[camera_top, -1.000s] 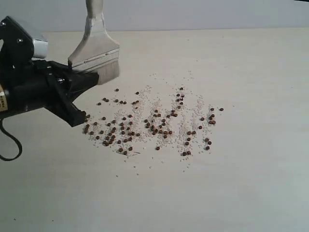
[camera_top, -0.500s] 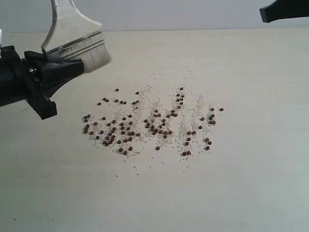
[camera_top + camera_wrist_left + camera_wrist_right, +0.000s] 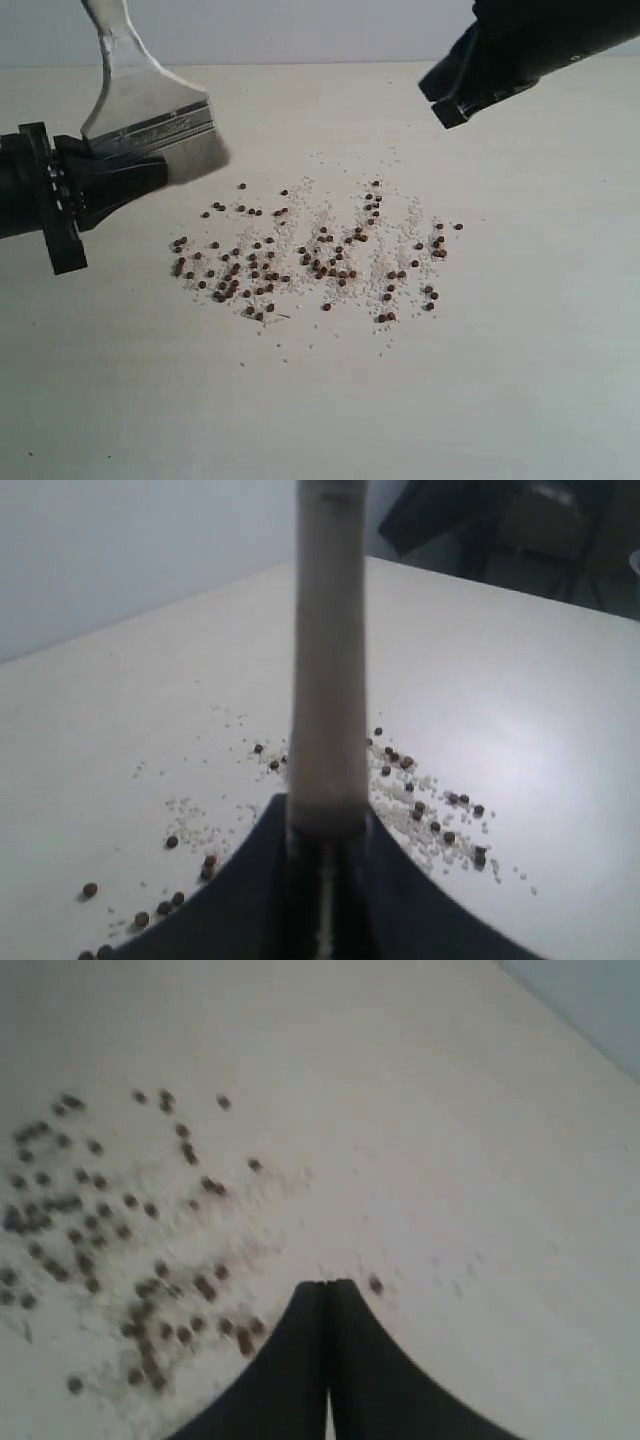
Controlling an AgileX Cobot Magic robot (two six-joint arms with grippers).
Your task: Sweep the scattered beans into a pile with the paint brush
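The beans (image 3: 310, 260) lie spread over the middle of the table among fine white crumbs; no pile is in view. The paint brush (image 3: 150, 120) hangs tilted above the table, back and left of the beans, with its white handle up and its pale bristles (image 3: 200, 158) off the surface. My left gripper (image 3: 150, 168) is shut on the brush at its silver band. In the left wrist view the brush (image 3: 328, 680) stands edge-on between the jaws (image 3: 326, 825), beans (image 3: 430, 810) beyond. My right gripper (image 3: 447, 100) hovers shut and empty at the back right, above the beans (image 3: 100, 1230); its tips (image 3: 328, 1285) touch.
The pale table (image 3: 520, 380) stretches wide in front of and to the right of the beans. A few stray crumbs (image 3: 300, 345) lie just in front of the spread. A grey wall (image 3: 330, 30) runs behind the table's far edge.
My left gripper has drawn back to the left with the brush, away from the beans, and turned. My right gripper has come into view from the top right, moving down and left.
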